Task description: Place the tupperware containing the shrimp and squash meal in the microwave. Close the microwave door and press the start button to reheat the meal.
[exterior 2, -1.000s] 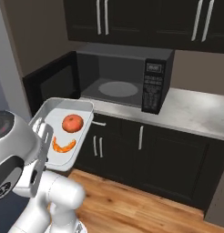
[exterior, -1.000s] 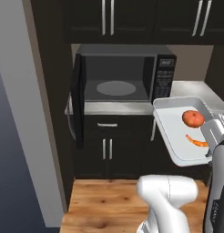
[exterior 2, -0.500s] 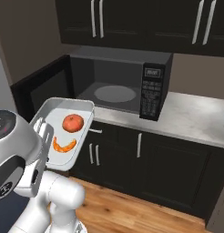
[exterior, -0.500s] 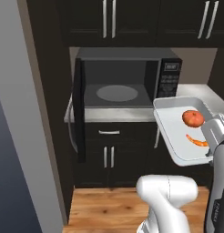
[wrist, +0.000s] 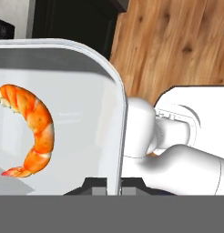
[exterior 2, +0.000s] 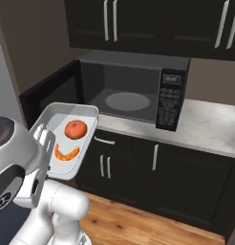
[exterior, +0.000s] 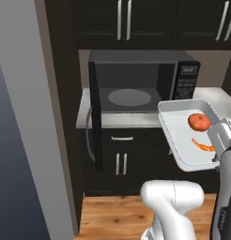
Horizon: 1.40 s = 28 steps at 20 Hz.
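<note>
Holding the tray (wrist: 63, 82) by its rim, our end effector (wrist: 114, 185) has its two tips pressed on the edge, one on each side of the thin wall. In the hand view the tips sit at the bottom, pinching the rim near a rounded corner.

We keep the tray up in the air, tilted a bit, in front of the dark cabinets (exterior: 136, 159). It does not touch the desk (exterior 2: 210, 129). Inside the tray lies a curved orange shrimp (wrist: 34, 132). In the left base view we also see a round red-orange lump (exterior: 199, 122) higher up in the tray, with the shrimp just below it and apart from it. In the right base view the lump sits near the middle of the tray and the shrimp curls under it.

The microwave (exterior: 183, 89) stands on the desk, behind the tray and to its left in the left base view. Its door (exterior: 93, 117) is swung wide open to the left, so we look right in at the round plate (exterior: 129, 97) on its floor. The keypad (exterior 2: 168, 98) is on its right side.

Below us is a wooden floor (wrist: 177, 41). More dark cabinets with silver handles hang above the microwave.
</note>
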{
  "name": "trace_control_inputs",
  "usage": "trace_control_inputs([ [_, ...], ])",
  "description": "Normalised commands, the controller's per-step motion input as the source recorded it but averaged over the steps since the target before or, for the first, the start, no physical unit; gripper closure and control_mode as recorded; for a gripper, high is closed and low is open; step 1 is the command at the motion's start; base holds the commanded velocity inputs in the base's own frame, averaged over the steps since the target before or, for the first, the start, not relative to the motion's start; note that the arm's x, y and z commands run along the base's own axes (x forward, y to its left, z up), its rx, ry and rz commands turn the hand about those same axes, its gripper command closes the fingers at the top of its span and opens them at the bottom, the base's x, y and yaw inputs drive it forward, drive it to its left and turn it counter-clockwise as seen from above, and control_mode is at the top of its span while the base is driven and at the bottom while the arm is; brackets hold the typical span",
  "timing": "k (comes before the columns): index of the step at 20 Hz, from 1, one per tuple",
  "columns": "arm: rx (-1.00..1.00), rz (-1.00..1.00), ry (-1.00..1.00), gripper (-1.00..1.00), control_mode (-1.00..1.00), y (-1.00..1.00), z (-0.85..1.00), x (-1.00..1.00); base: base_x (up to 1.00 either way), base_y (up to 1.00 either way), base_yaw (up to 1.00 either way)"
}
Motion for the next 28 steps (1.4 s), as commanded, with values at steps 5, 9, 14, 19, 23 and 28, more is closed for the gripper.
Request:
trace_control_inputs([
  [5, 0.0, 0.0, 0.0, 1.0, 1.0, 0.0, 0.0, 0.0, 0.57, 0.13, 0.0],
  [9, 0.0, 0.0, 0.0, 1.0, 1.0, 0.0, 0.0, 0.0, 0.48, 0.01, 0.0],
  [14, 0.0, 0.0, 0.0, 1.0, 1.0, 0.0, 0.0, 0.0, 0.18, 0.0, 0.06],
  [19, 0.0, 0.0, 0.0, 1.0, 1.0, 0.0, 0.0, 0.0, 0.02, 0.0, 0.13],
  [23, 0.0, 0.0, 0.0, 1.0, 1.0, 0.0, 0.0, 0.0, 0.12, 0.0, 0.15],
  [28, 0.0, 0.0, 0.0, 1.0, 1.0, 0.0, 0.0, 0.0, 0.27, -0.01, 0.13],
])
